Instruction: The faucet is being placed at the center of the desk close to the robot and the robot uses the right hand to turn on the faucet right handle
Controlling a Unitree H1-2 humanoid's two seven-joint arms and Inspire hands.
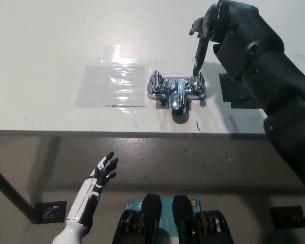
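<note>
We find the chrome faucet (175, 91) standing on the white desk (51, 51), about midway across it and close to the near edge. Its spout (178, 103) points toward the robot. One handle sits on each side of the body: the left handle (156, 81) with nothing near it, and the right handle (198, 84) under the robot's black right hand (203, 38).

That hand hangs above the faucet from the far side. Its fingers (199, 53) are stretched out and pointing down rather than curled around anything. We see the lowest fingertip reach the top of the right handle; from this steep angle we cannot tell whether it presses on the handle or only meets it. The hand grips nothing. The black right arm (264, 66) comes in from the right edge and crosses over that side of the desk.

Just left of the faucet lies a clear plastic sheet (112, 84), flat on the desk and shiny with glare. To the right of the faucet we make out a dark square patch (234, 94) on the desk, partly covered by the arm.

The white left hand (102, 173) rests low at the left, below the desk's near edge and well apart from the faucet. Its fingers are spread and it is empty.
</note>
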